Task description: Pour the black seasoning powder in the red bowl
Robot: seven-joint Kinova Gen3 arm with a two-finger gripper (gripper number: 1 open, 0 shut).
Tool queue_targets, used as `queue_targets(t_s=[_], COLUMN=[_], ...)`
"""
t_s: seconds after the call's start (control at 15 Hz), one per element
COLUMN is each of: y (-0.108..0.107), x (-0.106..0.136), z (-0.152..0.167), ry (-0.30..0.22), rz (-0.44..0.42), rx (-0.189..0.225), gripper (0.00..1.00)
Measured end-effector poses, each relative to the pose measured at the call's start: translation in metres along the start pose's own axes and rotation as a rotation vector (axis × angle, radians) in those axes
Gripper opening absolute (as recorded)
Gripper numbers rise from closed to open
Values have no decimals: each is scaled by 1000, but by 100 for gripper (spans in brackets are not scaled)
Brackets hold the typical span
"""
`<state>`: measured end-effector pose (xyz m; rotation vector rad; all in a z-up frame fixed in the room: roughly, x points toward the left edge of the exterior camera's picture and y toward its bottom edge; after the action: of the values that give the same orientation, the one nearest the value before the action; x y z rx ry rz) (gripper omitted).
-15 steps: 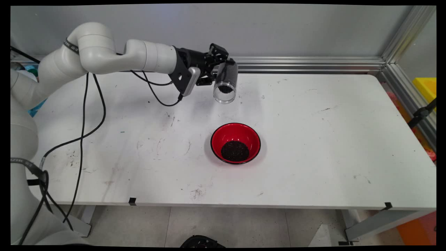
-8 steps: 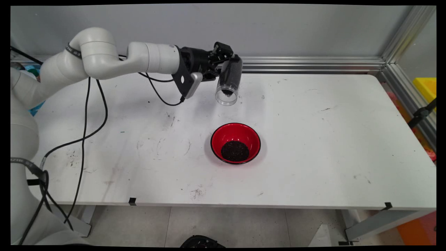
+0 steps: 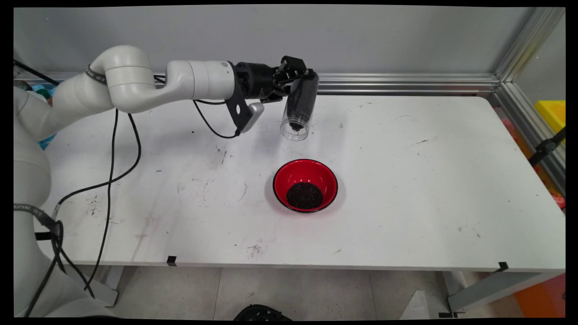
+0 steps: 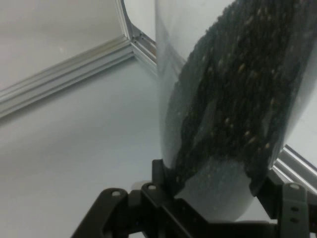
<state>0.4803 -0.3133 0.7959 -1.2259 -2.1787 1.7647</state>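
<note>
Above the white table [image 3: 406,180], the gripper [image 3: 295,74] holds a tilted jar [image 3: 299,108] mouth-down.

Jar [image 3: 299,108] held above table [image 3: 406,180], behind bowl [image 3: 305,185] containing grains [image 3: 305,195].

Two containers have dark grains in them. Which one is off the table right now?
The clear jar, gripped by the gripper and tilted mouth-down in the air. The red bowl sits on the table.

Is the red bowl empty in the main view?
No, the red bowl holds a pile of dark grains at its bottom.
</note>
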Motion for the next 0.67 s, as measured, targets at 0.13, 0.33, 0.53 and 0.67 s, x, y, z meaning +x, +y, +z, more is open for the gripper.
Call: queue_targets(t_s=[0.13, 0.33, 0.53, 0.67], y=[0, 0, -1, -1], x=[3, 8, 13, 16], z=[-1, -2, -3, -3], ry=[-11, -19, -23, -23], rz=[25, 52, 75, 87], rx=[10, 22, 33, 40], gripper=[0, 0, 0, 0])
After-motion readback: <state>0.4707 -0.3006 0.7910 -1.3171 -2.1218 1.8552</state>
